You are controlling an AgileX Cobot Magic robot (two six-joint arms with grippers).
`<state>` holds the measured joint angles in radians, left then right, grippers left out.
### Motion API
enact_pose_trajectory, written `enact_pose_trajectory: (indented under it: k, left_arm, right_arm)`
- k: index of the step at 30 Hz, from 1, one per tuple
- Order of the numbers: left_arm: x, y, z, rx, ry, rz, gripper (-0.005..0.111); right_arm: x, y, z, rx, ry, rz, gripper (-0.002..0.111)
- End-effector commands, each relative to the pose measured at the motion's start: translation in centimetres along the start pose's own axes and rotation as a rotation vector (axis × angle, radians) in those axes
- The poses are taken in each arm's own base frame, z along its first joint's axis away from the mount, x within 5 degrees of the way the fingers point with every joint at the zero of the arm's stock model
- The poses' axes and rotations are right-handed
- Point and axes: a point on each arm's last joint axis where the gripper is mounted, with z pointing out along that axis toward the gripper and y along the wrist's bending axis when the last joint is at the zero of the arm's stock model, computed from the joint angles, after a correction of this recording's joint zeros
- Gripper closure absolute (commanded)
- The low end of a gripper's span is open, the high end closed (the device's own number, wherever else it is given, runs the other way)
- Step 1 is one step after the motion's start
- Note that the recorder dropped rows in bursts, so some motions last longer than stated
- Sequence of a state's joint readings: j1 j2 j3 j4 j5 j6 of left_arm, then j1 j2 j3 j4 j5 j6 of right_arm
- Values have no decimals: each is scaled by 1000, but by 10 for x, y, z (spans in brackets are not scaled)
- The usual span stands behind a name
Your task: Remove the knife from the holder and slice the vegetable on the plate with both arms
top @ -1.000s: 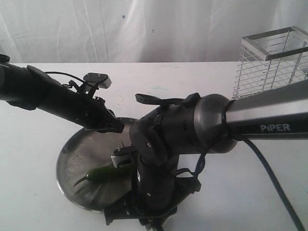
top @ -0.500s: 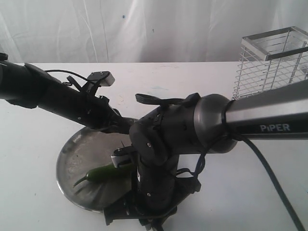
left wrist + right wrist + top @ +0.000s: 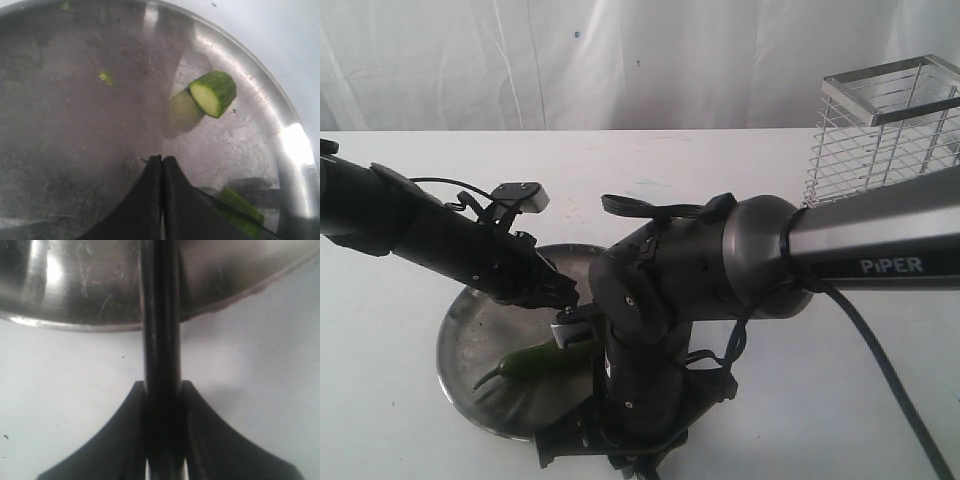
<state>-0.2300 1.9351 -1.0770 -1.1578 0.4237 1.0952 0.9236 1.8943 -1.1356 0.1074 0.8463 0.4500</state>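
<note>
Right wrist view: we log our right gripper [image 3: 162,390] clamped on the knife [image 3: 161,315] at the plate [image 3: 75,322] rim, left gripper [image 3: 162,160] pressed together empty above it; unpinned, the vegetable [image 3: 535,360] may roll.

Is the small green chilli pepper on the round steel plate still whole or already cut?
Already cut. A short green piece with a pale flat cut face lies on the steel plate, apart from the rest.
</note>
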Motion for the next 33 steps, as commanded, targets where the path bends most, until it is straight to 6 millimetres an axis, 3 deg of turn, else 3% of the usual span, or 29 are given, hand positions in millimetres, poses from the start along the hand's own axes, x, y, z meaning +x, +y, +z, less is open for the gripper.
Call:
enact_pose_trajectory:
  k: [1,10,16,21,30,33]
  left_arm:
    - [2,-2,0,15,1,-10,107]
    - [-13,-11,-2,103,-80,-99,107]
    - [-10,-16,5,115,-66,-73,107]
    - [7,-14,27,75,27,-3,107]
    - [53,13,53,-60,147,-87,107]
    - [59,17,56,-89,162,-96,107]
  right_arm:
    - [-3,-2,-2,-3,-12,6,108]
    - [-2,-2,-2,-2,-10,6,108]
    - [-3,-2,-2,-3,-12,6,108]
    - [-3,-2,-2,-3,-12,6,108]
    - [-3,-4,-2,17,-12,-3,108]
    - [0,-7,-1,53,20,-18,108]
